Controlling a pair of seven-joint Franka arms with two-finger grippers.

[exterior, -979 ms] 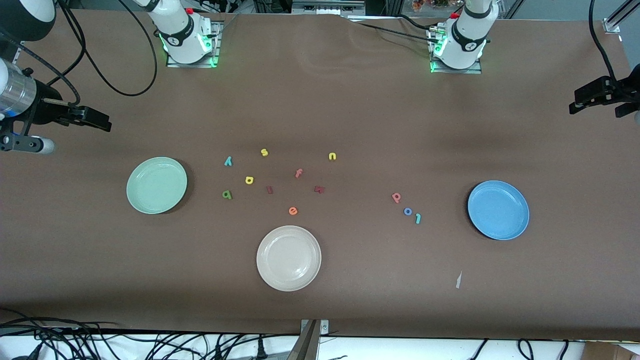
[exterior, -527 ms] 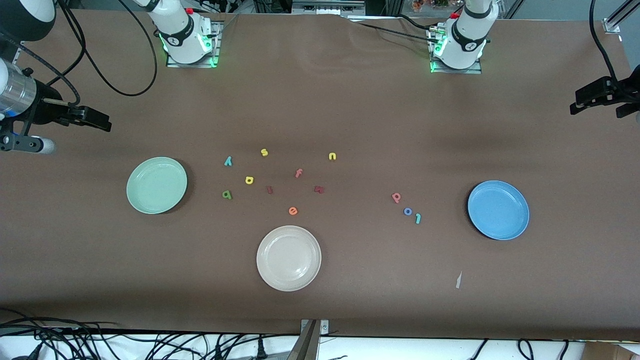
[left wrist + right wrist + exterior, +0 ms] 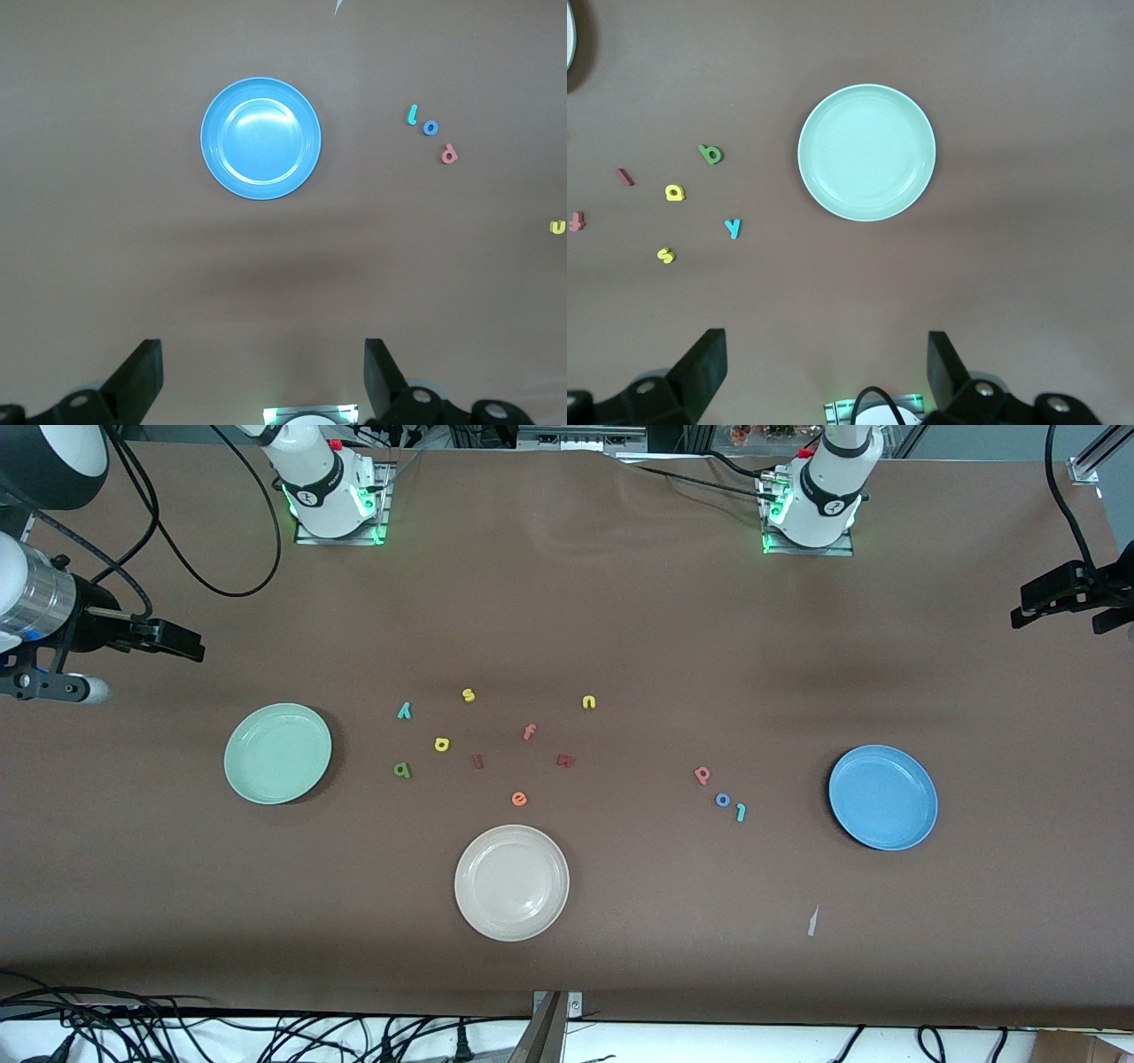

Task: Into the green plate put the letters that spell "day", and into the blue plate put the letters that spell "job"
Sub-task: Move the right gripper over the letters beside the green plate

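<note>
My right gripper [image 3: 824, 372] hangs high with its fingers spread wide and nothing between them, over the bare table at the right arm's end, so that its wrist camera takes in the green plate [image 3: 866, 151] whole. My left gripper [image 3: 264, 376] waits the same way at the left arm's end, spread and empty, looking down on the blue plate [image 3: 260, 138].

Both plates are bare (no letter has gone in yet), so I judge the sorting has not begun.

Taking the green plate [image 3: 277, 753] as my mark: the teal "y" [image 3: 404, 709], the yellow rounded letter [image 3: 442, 744] and the dark green one [image 3: 402, 770] lie near it, toward the table's middle, each apart from the others and flat on the cloth, easy to pinch singly. The salmon "b" [image 3: 702, 775], blue "o" [image 3: 723, 800] and teal "j" [image 3: 741, 811] sit well apart from it, in a close row near the blue plate [image 3: 882, 797].
</note>
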